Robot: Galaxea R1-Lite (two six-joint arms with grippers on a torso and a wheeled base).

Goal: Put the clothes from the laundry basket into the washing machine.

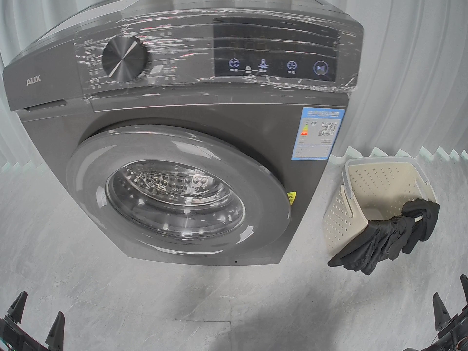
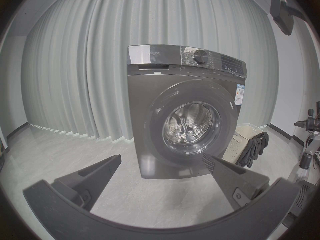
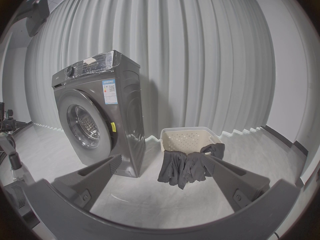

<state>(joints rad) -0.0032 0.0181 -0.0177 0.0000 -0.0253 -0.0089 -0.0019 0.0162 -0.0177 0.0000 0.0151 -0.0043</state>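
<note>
Dark clothes (image 1: pixel 382 242), bunched into one mass, hang over the near rim of the laundry basket (image 1: pixel 385 181). Part lies inside and the rest drapes down the outer wall toward the floor (image 1: pixel 195 298). They sit ahead of the right pincer (image 1: pixel 451 288) and well apart from it. The basket is perforated and pale, and it stands on the floor just beside the washing machine (image 1: pixel 195 98), on the right pincer's side. The machine's round door (image 1: pixel 178 196) faces the left pincer (image 1: pixel 40 304), well apart, and appears closed. Both pincers are low and near the robot, with jaws spread and holding nothing. Likely hazards are as follows. With the door shut, any garment carried over would have no way in, so the door probably has to be opened first. The basket looks light, so a sideways pull on the draped cloth could tip or drag it. A shallow pinch on one fold may slip, or lift only part of the bundle. Trailing cloth could snag on the basket rim or the door edge.
</note>
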